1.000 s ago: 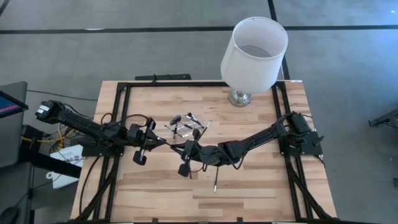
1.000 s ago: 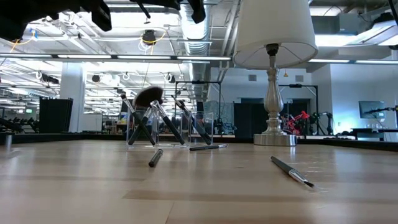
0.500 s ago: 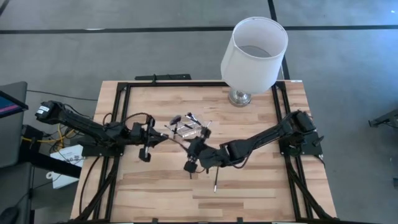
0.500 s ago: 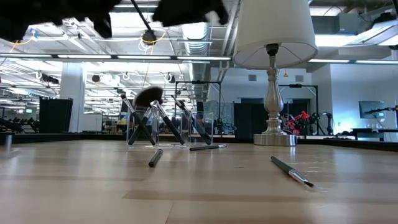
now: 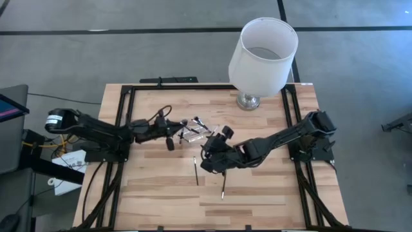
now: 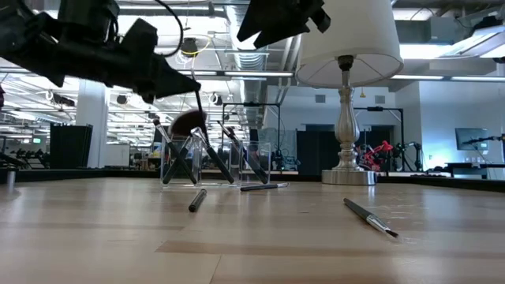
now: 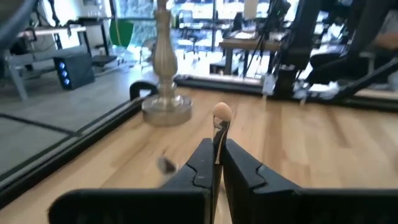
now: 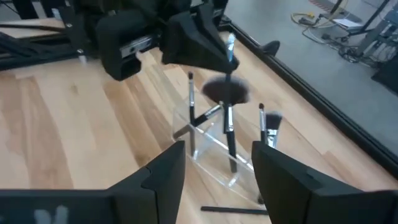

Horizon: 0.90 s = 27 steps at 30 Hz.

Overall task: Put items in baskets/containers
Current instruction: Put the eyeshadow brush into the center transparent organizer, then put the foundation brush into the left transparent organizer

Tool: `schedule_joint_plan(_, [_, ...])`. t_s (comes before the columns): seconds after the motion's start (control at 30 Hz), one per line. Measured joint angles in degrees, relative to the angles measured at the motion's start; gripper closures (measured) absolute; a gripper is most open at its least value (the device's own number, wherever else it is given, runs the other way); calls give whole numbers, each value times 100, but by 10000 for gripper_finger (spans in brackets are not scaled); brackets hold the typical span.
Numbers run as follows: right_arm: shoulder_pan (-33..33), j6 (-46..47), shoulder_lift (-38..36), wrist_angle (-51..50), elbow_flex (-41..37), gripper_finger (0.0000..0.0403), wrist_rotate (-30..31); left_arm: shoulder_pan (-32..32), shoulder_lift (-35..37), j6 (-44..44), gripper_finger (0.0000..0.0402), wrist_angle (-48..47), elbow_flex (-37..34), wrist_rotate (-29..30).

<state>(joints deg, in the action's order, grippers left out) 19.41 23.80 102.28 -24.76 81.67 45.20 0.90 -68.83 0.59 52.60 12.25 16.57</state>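
A wooden table seen from above, with two dark robot arms reaching toward its middle. The clear container (image 5: 194, 133) stands near the table's centre, several makeup brushes (image 6: 207, 154) leaning inside it, one with a fluffy dark head.

The left gripper (image 5: 172, 129) is clamped shut on a thin brush (image 7: 219, 134) with a pale rounded tip, held between its closed fingers. A second ago this gripper hung higher over the table, well left of the container; now it has swung down and sits just beside the container's left edge, the brush over the cup.

The right gripper (image 5: 219, 143) has its fingers (image 8: 163, 171) partly open and holds nothing — a second ago they were nearly closed. It has moved from below the container to its right side.

A dark brush (image 5: 196, 171) now lies on the bare wood below the container, a spot the right gripper covered a second ago. Another brush (image 5: 223, 186) lies to its right and nearer the front edge, unmoved. In the low view, one more short piece rests in front of the container, as before.

A lamp with a white shade (image 5: 262, 48) stands at the far right of the table, unchanged.
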Motion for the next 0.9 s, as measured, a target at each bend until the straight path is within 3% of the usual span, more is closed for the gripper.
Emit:
schedule_joint_plan(0.27, [-192, 370, 9, -15, 0, 232, -39, 36, -596, -1, 365, 16, 0, -8])
schedule_joint_plan(0.4, [-194, 610, 11, -14, 0, 236, -485, 15, -626, -1, 339, 45, 1, -7])
schedule_joint_plan(0.6, [-72, 1636, 13, -320, 0, 237, -891, -19, -316, 1, 311, 61, 0, -12])
schedule_joint_plan(0.9, [629, 4327, 17, -1013, -429, 237, -1095, -286, 823, 0, 304, 60, 0, -147])
